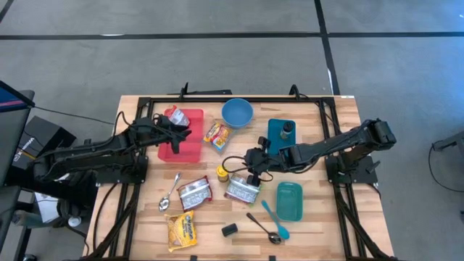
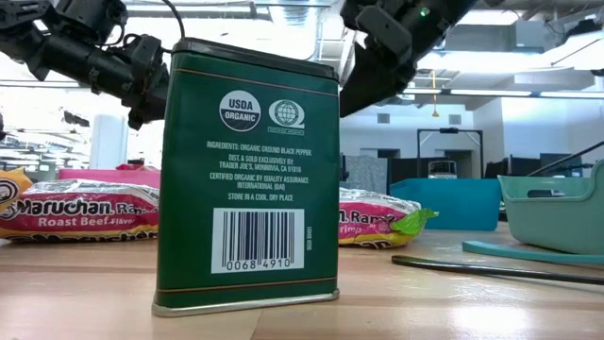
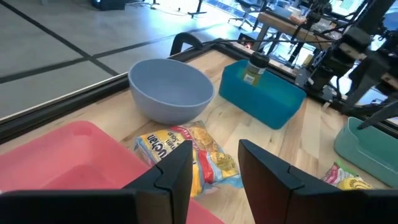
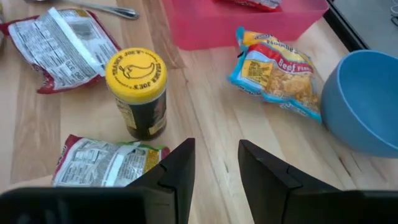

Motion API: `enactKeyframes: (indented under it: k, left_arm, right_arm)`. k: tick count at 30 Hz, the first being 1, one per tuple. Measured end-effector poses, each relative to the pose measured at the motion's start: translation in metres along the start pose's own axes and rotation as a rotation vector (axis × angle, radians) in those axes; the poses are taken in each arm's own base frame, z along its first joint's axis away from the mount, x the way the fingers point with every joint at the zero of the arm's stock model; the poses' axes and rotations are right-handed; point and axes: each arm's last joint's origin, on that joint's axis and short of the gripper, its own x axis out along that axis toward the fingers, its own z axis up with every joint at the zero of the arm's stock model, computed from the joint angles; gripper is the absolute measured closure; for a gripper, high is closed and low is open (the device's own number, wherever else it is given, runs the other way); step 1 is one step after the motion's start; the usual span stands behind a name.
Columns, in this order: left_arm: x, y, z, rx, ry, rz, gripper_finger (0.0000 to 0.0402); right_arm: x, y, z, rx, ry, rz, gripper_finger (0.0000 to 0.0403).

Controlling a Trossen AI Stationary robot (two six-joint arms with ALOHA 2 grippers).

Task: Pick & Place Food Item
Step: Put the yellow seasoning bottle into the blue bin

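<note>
Where legible: Maruchan packet (image 2: 71, 213), USDA Organic tin (image 2: 247, 175).

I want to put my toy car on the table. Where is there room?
Bare wood lies in the corner past the blue bowl and blue bin, and between the green tin and yellow noodle packet. The middle, around the jar and ramen packs, is crowded.

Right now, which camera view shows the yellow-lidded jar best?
The right wrist view: the yellow-lidded jar stands close, its lid print and dark body clear. The high view shows only a small yellow lid. The low view hides it behind the green tin; the left wrist view misses it.
</note>
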Motion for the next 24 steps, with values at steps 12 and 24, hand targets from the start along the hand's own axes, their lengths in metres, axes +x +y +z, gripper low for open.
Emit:
enactKeyframes:
  k: [12, 24]
  left_arm:
    - [0.006, -0.04, -0.002, 0.075, -0.046, -0.257, 0.028]
    - [0.035, -0.082, -0.006, 0.298, -0.005, -0.391, 0.0286]
  right_arm:
    - [0.0, -0.005, -0.001, -0.005, -0.017, -0.13, 0.0287]
    - [0.004, -0.013, -0.001, 0.004, -0.001, -0.166, 0.0287]
